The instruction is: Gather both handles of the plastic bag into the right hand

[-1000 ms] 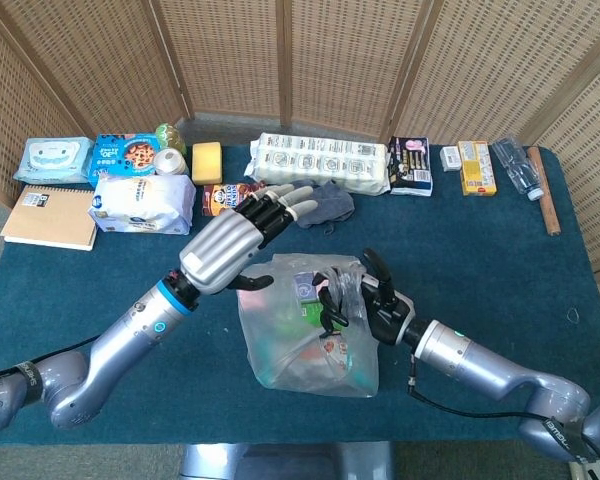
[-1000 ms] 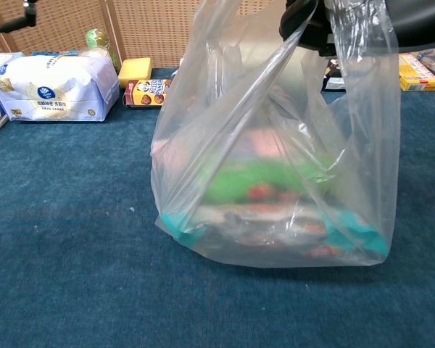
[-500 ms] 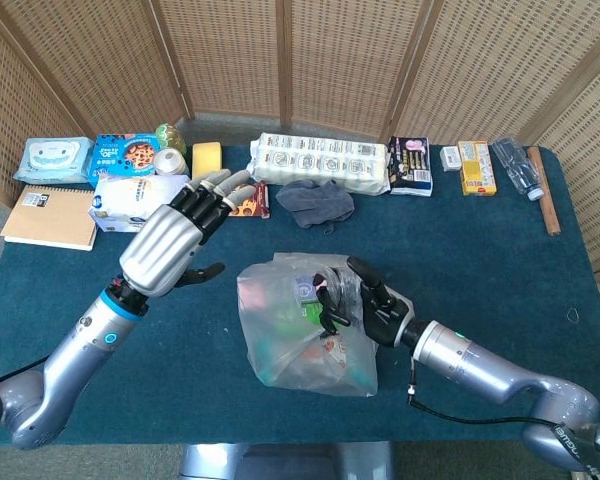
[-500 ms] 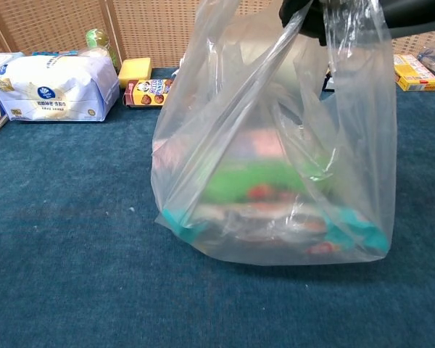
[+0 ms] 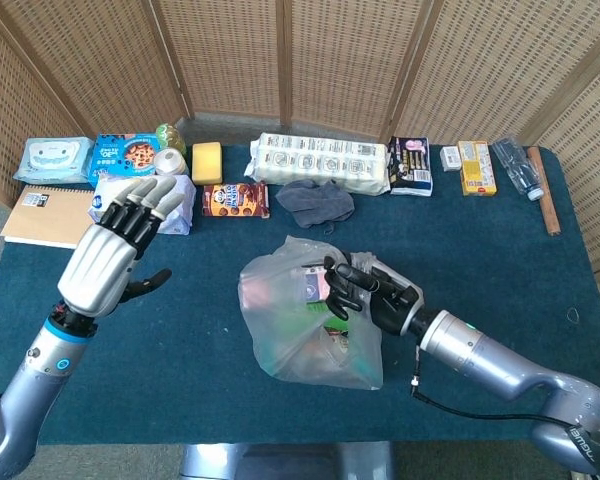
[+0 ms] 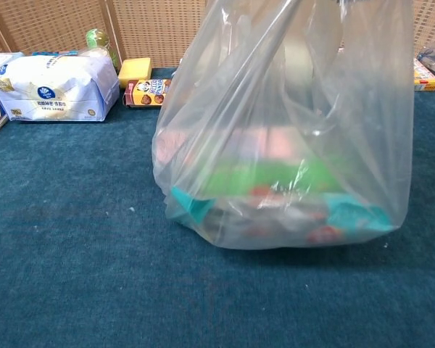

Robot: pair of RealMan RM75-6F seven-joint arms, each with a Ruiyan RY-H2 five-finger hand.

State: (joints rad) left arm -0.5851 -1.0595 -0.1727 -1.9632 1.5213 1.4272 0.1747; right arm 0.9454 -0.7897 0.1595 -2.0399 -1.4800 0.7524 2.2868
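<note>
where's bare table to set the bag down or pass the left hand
Bare cloth lies left of the plastic bag, between it and the raised left hand, and right of the bag, below the yellow box. The back edge is crowded: toilet rolls, grey cloth, cookie box, tissue pack.

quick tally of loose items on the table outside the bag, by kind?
Boxes and packs: 8
Notebook: 1
Sponge: 1
Grey cloth: 1
Bottle: 1
Wooden stick: 1
Round containers: 2
Total: 15
</note>
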